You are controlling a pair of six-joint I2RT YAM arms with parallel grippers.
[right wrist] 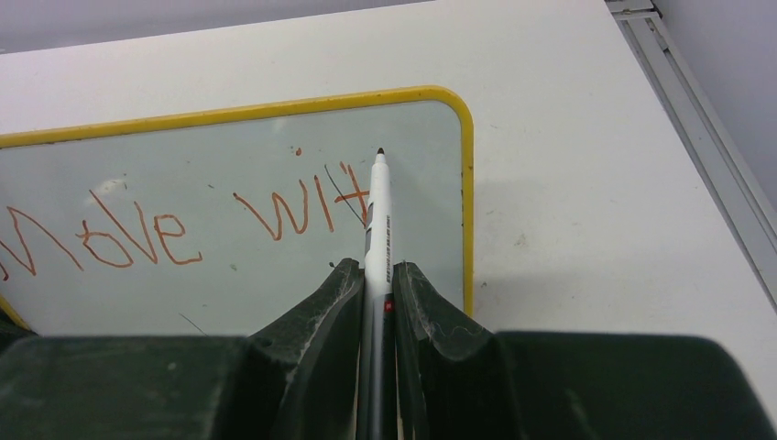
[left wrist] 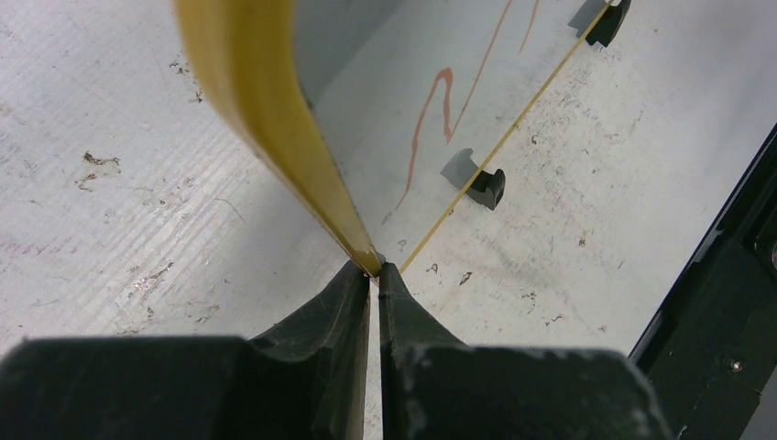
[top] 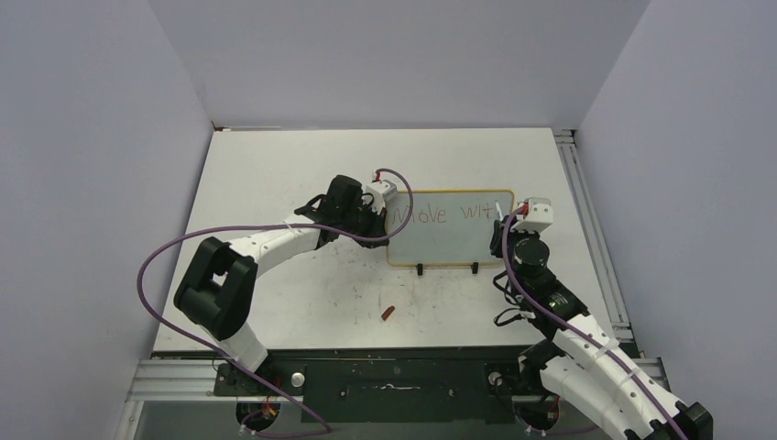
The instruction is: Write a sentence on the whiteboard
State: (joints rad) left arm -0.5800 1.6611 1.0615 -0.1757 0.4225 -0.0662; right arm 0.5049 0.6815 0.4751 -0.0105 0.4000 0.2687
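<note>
The whiteboard [top: 449,246] stands on its two black feet mid-table, its yellow frame all round. The sentence [top: 442,214] reads "Move wit" in reddish-brown on one line. My left gripper [top: 386,220] is shut on the board's left frame. In the left wrist view the gripper [left wrist: 374,271] pinches the yellow frame [left wrist: 266,119]. My right gripper [top: 502,231] is at the board's right edge, shut on a white marker [right wrist: 377,215]. Its tip [right wrist: 380,151] points at the board [right wrist: 229,165] just right of the "t" of the lettering [right wrist: 298,211]. Whether the tip touches is unclear.
A small red marker cap [top: 388,313] lies on the table in front of the board. The black feet [left wrist: 486,183] rest on the scuffed white tabletop. A metal rail [top: 586,220] runs along the table's right edge. Grey walls enclose the sides and back.
</note>
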